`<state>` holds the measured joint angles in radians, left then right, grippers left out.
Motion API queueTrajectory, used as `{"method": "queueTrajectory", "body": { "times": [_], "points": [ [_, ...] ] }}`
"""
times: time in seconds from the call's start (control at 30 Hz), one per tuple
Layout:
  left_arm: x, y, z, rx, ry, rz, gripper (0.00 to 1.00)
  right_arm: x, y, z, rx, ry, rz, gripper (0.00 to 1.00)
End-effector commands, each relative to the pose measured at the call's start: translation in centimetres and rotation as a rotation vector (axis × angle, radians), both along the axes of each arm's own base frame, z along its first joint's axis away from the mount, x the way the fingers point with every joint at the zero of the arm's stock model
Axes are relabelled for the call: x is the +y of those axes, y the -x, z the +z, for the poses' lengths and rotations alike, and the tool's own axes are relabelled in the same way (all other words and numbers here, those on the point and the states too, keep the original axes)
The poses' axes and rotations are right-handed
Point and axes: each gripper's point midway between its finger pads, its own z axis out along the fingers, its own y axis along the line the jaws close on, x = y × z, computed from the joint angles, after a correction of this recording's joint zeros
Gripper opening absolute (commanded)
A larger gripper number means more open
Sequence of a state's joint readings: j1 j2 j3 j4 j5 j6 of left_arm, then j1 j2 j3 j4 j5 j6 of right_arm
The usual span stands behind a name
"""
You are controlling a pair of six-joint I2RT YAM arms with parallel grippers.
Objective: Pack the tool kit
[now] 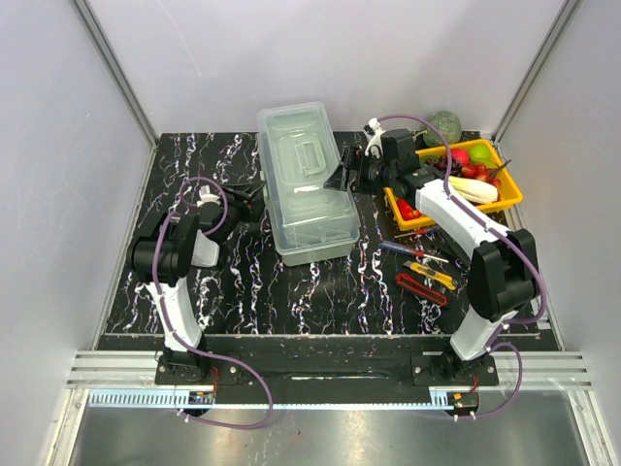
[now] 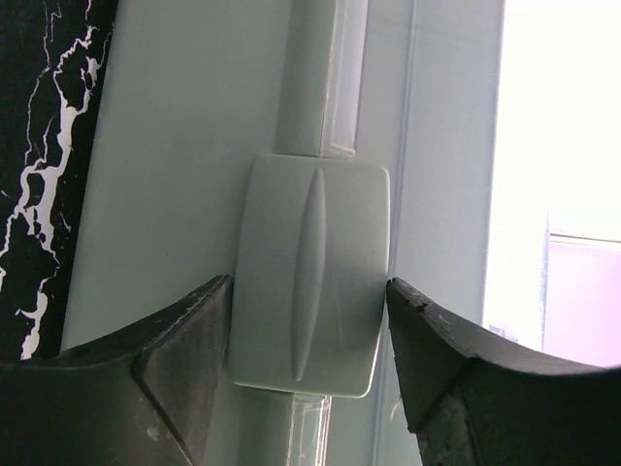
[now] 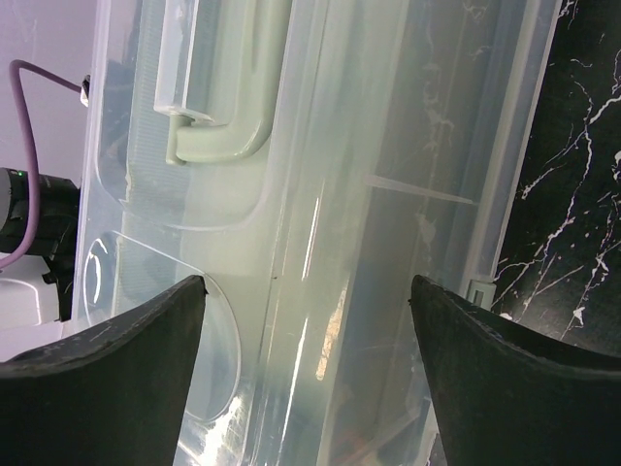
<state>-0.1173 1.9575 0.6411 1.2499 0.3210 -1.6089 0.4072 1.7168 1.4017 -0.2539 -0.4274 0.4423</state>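
The pale grey-green toolbox stands shut in the middle of the black marble table, with its clear lid and handle on top. My left gripper is at the box's left side. In the left wrist view its fingertips press on both edges of the grey latch. My right gripper is at the box's right side, its fingers wide open over the lid and side wall, holding nothing. A screwdriver, a yellow utility knife and a red utility knife lie on the table to the right.
An orange-yellow tray of fruit and vegetables sits at the back right, just behind my right arm. A green round vegetable lies by the back wall. Grey walls close in the table on three sides.
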Motion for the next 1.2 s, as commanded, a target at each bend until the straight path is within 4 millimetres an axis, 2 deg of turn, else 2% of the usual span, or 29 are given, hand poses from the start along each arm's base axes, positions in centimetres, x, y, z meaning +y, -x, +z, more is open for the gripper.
{"method": "queueTrajectory", "body": {
  "times": [0.0,0.2,0.63,0.9,1.17],
  "points": [
    [-3.0,2.6,10.5,-0.475,0.030,-0.147,0.65,1.1,2.0,-3.8,0.075,0.075,0.051,0.88],
    [-3.4,2.4,10.0,-0.474,0.020,-0.167,0.51,1.1,2.2,-4.9,0.107,0.083,0.041,0.86],
    [-3.4,2.2,9.8,-0.463,-0.029,-0.161,0.31,0.8,2.1,-5.9,0.134,0.102,0.017,0.83],
    [-3.8,1.9,10.1,-0.437,-0.122,-0.173,0.27,0.8,2.0,-6.1,0.144,0.105,0.012,0.82],
    [-3.6,1.5,9.4,-0.390,-0.183,-0.165,0.24,0.6,1.8,-6.3,0.149,0.117,-0.001,0.81]
  ]
}}
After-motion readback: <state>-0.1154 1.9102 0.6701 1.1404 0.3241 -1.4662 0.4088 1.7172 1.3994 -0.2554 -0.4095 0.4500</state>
